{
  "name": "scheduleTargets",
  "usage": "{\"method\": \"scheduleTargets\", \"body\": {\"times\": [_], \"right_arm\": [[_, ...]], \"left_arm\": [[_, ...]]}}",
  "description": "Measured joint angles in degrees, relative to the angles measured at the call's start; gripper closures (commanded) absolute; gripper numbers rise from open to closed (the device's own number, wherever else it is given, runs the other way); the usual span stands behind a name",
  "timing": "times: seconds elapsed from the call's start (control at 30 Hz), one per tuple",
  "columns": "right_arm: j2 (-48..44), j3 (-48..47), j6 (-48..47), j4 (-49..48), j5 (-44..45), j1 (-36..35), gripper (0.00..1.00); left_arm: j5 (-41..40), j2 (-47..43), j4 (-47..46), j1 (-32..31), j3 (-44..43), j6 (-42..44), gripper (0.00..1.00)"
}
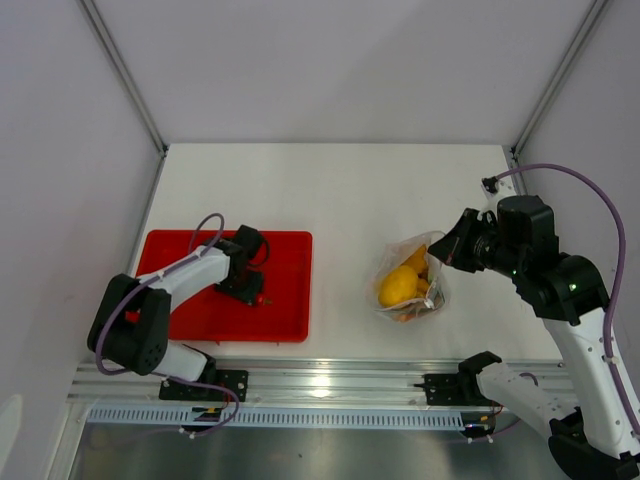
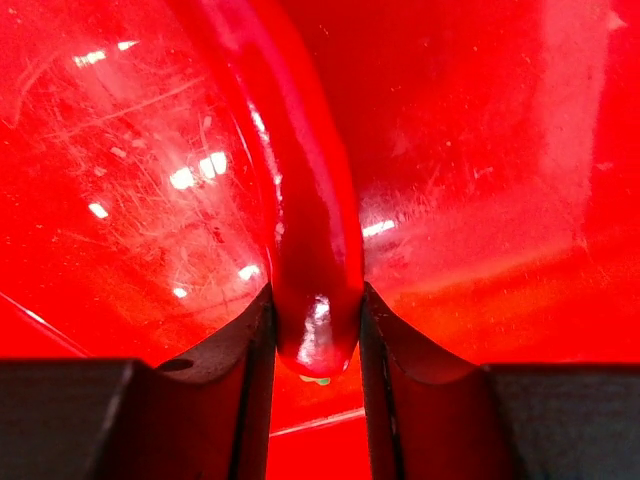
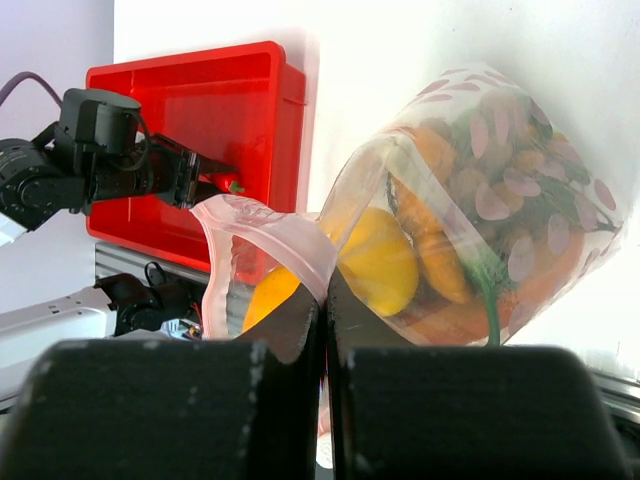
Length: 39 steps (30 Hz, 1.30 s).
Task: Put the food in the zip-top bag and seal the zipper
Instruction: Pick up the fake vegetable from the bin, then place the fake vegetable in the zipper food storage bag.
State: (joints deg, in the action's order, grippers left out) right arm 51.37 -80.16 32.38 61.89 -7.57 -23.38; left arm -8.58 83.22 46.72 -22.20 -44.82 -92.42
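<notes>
Left pincer [image 2: 316,300] clamps a glossy red chili [image 2: 305,200] in the smooth red tray [image 1: 290,300] by the bench's [image 1: 330,190] left edge; right pincer [image 3: 325,300] pinches shut on the crinkly, food-filled zip-top bag [image 3: 520,200] nearer the right edge.

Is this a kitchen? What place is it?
Probably a robot lab bench, not a kitchen: a left arm and right arm on a metal rail, plain white table, toy food in a bag.

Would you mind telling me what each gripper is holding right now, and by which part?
The left gripper clamps the red chili near its green-tipped end; the right gripper pinches the zip-top bag by its mouth edge.
</notes>
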Motion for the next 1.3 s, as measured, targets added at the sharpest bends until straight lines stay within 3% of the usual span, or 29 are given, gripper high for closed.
{"method": "scheduleTargets", "body": {"times": [0.27, 0.4, 0.53, 0.7, 0.97, 1.13, 1.3], "right_arm": [[0.1, 0.2, 0.0, 0.0, 0.0, 0.0, 1.00], [0.4, 0.2, 0.0, -0.1, 0.0, 0.0, 1.00], [1.0, 0.2, 0.1, -0.1, 0.0, 0.0, 1.00], [1.6, 0.2, 0.1, -0.1, 0.0, 0.0, 1.00], [1.7, 0.2, 0.1, -0.1, 0.4, 0.0, 1.00], [2.2, 0.2, 0.1, -0.2, 0.5, 0.0, 1.00], [2.8, 0.2, 0.0, -0.5, 0.5, 0.0, 1.00]], "left_arm": [[0.0, -13.0, 1.0, -0.6, -1.4, 6.6, 0.99], [-0.7, -20.7, 0.8, -4.1, -7.8, 14.3, 0.99], [2.4, -27.8, -5.8, -8.2, -10.2, 24.3, 0.99], [19.0, -33.4, -20.9, -10.5, -7.4, 37.3, 0.99], [49.2, -33.6, -36.4, -11.5, -5.8, 49.5, 0.99], [64.0, -33.3, -41.5, -13.9, -5.9, 53.5, 1.00], [72.1, -30.0, -42.0, -19.4, -8.3, 55.5, 0.99]]}}
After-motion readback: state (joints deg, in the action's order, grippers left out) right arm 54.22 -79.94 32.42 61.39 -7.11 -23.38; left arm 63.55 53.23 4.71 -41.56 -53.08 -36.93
